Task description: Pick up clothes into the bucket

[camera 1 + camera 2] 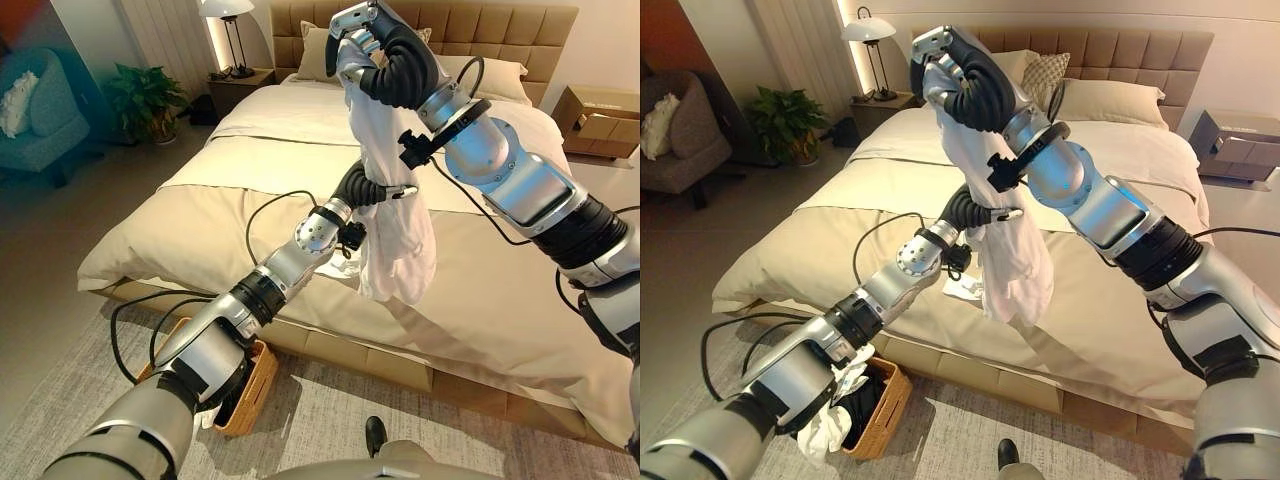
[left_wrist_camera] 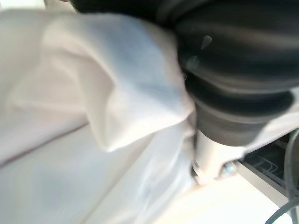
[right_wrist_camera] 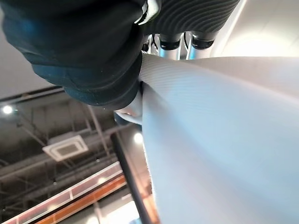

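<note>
White garment, soft and limp, hanging above the beige bed.
Your right hand has its fingers curled round the top; your left hand is buried in the cloth mid-length, grip impossible to tell. Woven wicker basket with clothes sits on the rug below.

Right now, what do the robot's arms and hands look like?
Both arms are shiny silver-grey tubes with black bands at the joints and thin black cables looping off them. The left hand and right hand wear dark ribbed covers like bendy hoses, and the right shows silver fingers.
</note>
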Controlling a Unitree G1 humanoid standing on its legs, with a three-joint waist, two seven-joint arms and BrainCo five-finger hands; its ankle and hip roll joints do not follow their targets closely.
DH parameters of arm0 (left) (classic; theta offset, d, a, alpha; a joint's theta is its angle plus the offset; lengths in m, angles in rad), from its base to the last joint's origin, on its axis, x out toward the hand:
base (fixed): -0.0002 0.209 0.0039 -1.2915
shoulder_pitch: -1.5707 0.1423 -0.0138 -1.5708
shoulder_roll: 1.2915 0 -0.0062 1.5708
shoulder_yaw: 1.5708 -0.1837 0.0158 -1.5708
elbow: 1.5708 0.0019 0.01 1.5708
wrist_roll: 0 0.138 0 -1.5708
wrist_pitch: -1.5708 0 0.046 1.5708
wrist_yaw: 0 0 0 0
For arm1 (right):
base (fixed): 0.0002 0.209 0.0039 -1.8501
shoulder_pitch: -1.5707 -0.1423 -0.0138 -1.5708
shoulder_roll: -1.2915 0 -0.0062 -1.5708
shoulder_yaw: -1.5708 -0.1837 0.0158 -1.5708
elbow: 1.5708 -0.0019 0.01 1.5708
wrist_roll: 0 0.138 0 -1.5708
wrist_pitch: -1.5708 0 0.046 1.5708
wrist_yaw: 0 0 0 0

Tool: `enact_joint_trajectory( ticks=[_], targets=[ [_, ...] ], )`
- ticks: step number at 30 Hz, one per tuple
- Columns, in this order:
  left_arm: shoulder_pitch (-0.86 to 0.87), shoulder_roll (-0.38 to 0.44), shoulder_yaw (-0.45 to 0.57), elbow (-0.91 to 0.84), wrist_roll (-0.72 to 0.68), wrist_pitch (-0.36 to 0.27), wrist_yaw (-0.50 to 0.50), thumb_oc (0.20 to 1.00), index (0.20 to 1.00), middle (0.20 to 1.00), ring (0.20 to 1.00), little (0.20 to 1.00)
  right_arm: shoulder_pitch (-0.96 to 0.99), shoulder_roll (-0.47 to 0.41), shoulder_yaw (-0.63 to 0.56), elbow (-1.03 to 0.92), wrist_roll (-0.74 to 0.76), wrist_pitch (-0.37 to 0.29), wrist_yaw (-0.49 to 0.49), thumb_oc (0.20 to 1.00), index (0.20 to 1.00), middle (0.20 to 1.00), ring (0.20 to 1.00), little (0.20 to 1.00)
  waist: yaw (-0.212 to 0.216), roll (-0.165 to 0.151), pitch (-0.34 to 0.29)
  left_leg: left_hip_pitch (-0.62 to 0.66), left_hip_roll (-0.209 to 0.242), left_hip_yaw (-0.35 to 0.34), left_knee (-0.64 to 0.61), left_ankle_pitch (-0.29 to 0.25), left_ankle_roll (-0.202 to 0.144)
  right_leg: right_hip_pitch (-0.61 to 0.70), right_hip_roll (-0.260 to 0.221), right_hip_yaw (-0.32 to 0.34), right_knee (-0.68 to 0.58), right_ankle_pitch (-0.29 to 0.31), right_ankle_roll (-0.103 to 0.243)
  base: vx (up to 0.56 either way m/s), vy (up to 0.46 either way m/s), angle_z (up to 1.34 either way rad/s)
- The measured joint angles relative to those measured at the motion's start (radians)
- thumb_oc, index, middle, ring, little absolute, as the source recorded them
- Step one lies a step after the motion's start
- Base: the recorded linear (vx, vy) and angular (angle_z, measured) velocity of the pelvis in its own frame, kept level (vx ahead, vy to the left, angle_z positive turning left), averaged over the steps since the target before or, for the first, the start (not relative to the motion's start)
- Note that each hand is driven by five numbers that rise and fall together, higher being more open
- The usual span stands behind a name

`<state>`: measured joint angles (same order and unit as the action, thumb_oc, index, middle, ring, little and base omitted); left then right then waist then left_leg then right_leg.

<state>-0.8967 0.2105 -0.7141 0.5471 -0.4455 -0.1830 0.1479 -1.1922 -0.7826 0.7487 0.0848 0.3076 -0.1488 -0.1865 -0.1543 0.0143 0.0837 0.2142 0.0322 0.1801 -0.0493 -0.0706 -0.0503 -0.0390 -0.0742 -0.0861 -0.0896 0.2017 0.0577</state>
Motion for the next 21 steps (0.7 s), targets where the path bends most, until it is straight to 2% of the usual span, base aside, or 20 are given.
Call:
enact_joint_trajectory(
  ticks=[5,6,7,16,18,21],
  targets=[
    [0.000,0.000,0.015,-0.001,-0.001,0.000,0.000,0.200,0.200,0.200,0.200,0.200,0.000,0.016,-0.011,0.000,0.000,0.000,-0.003,0.200,0.200,0.200,0.200,0.200,0.001,0.001,-0.001,0.000,0.001,0.000,0.000,0.000,0.000,0.000,0.001,0.000,0.000,0.000,0.000,0.00,0.000,0.00],
    [0.000,0.001,0.024,-0.001,-0.002,0.000,0.000,0.200,0.200,0.200,0.200,0.200,0.000,0.020,-0.021,0.000,0.000,0.000,-0.005,0.815,0.815,0.815,0.815,0.815,0.001,0.002,-0.001,0.000,0.001,0.000,-0.001,0.000,0.000,0.000,0.001,0.000,0.000,0.000,0.000,0.00,0.000,0.00],
    [0.000,0.005,0.027,-0.005,-0.003,0.001,0.000,0.200,0.200,0.200,0.200,0.200,0.003,0.021,-0.031,-0.001,0.000,-0.001,-0.005,1.000,1.000,1.000,1.000,1.000,0.002,0.002,-0.001,0.001,0.004,0.000,-0.001,0.000,0.000,0.001,0.001,-0.001,0.000,0.000,0.000,0.00,0.000,0.00],
    [-0.002,0.115,0.030,-0.089,-0.001,0.002,-0.001,0.200,0.200,0.200,0.200,0.200,0.009,0.014,-0.138,-0.002,-0.005,-0.006,-0.037,1.000,1.000,1.000,1.000,1.000,0.007,0.004,0.000,0.002,0.005,-0.005,0.000,0.001,0.001,0.006,-0.001,-0.006,0.000,0.000,0.000,0.00,0.000,0.00],
    [-0.006,0.229,0.032,-0.156,0.001,0.002,-0.008,0.200,0.200,0.200,0.200,0.200,0.009,0.001,-0.162,-0.003,-0.004,-0.015,-0.042,1.000,1.000,1.000,1.000,1.000,0.009,0.008,0.002,0.001,0.011,-0.007,-0.002,0.001,0.001,0.013,-0.002,-0.010,-0.001,-0.004,-0.004,0.00,-0.027,0.05],
    [-0.010,0.337,0.041,-0.228,-0.004,-0.002,-0.015,0.200,0.200,0.200,0.200,0.200,0.014,-0.033,-0.196,-0.023,-0.004,-0.027,-0.041,1.000,1.000,1.000,1.000,1.000,0.017,0.014,0.004,0.003,0.015,-0.017,-0.002,0.001,0.000,0.020,-0.001,-0.024,-0.001,-0.010,-0.003,0.00,-0.032,0.14]
  ],
)
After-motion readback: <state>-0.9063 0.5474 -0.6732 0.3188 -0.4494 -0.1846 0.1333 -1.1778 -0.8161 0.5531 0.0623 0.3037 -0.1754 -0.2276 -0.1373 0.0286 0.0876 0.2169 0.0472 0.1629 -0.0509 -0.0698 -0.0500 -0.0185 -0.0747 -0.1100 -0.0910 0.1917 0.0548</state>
